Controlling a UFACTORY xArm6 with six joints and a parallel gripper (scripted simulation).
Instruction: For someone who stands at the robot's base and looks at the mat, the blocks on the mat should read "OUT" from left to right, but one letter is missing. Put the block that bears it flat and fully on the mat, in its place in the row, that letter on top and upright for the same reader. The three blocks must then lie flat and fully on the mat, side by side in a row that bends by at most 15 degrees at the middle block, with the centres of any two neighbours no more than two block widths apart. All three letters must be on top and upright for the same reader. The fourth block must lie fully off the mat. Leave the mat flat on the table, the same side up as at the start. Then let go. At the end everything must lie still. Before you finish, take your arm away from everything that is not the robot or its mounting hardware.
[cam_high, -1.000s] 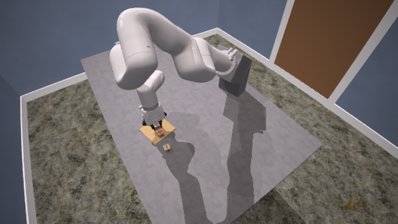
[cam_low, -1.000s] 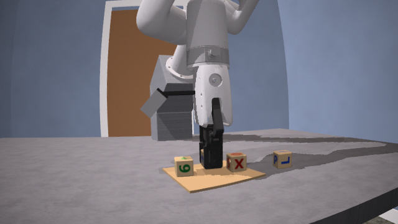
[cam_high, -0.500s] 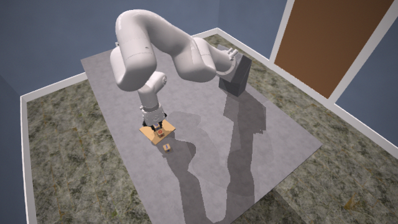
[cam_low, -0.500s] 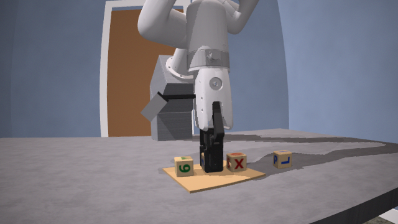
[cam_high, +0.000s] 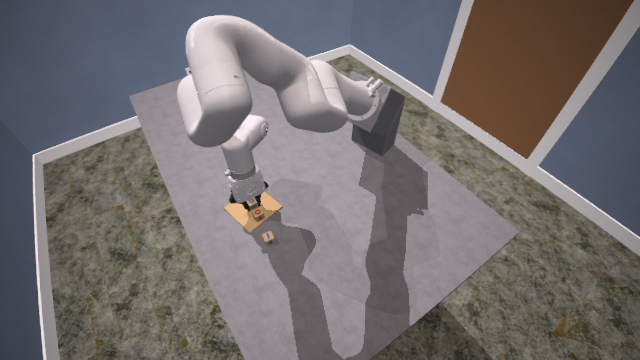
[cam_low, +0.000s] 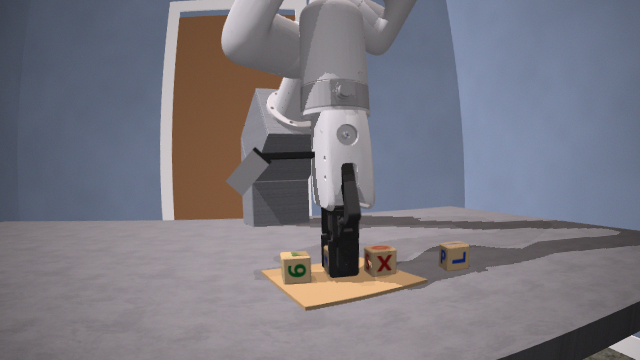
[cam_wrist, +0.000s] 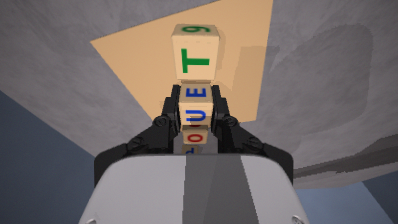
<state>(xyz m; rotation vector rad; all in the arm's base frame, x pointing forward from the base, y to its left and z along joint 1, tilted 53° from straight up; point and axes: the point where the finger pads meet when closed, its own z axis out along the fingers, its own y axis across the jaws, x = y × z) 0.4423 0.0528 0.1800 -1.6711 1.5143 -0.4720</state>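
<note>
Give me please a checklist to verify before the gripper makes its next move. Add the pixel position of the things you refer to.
1. U on top of its block (cam_high: 252, 202) (cam_low: 326, 258) (cam_wrist: 195, 114): ok.
2. U block between the O block (cam_high: 257, 214) (cam_low: 380, 261) (cam_wrist: 195, 137) and the T block (cam_low: 295, 268) (cam_wrist: 195, 62): ok.
3. Fourth block (cam_high: 268, 237) (cam_low: 454, 257) (cam_wrist: 190, 150) off the mat (cam_high: 270, 201) (cam_low: 320, 296) (cam_wrist: 135, 55): ok.
4. U block flat on the mat: cannot tell; the fingers hide its lower edge.
5. U block released: not ok; the gripper (cam_high: 252, 205) (cam_low: 341, 272) (cam_wrist: 195, 95) appears shut on it.

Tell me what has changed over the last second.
The gripper has come down a little towards the mat, lowering the U block between its fingers. No block was visibly let go. The T block, O block, spare block and mat stayed put.
</note>
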